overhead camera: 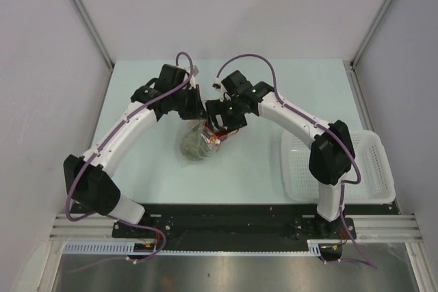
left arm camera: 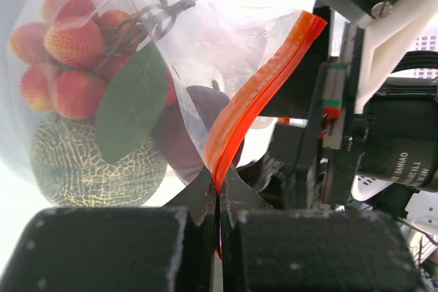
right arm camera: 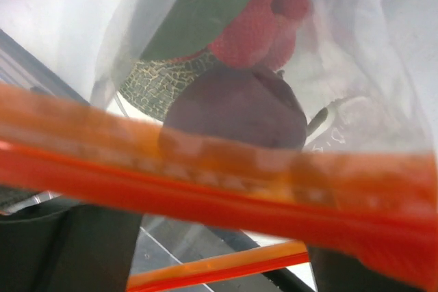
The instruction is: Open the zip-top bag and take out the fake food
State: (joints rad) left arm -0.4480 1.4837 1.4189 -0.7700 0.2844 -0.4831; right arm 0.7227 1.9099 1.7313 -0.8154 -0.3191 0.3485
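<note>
The zip-top bag (overhead camera: 200, 143) lies at the table's middle, between both grippers. In the left wrist view the bag (left arm camera: 205, 46) holds the fake food: a red-and-yellow cluster (left arm camera: 68, 52) with a green leaf, a netted pale-green round piece (left arm camera: 75, 165) and a dark red apple (left arm camera: 195, 124). My left gripper (left arm camera: 217, 200) is shut on the red-orange zip strip (left arm camera: 256, 94). My right gripper (right arm camera: 219, 230) is at the bag's mouth, fingers wide apart; one strip (right arm camera: 205, 182) crosses in front of them and hides the fingertips, and the other strip (right arm camera: 219, 268) lies between them. The apple (right arm camera: 233, 111) shows behind.
A white mesh basket (overhead camera: 383, 162) stands at the right, near the front edge, beside the right arm's elbow. White walls close in the table at the back and sides.
</note>
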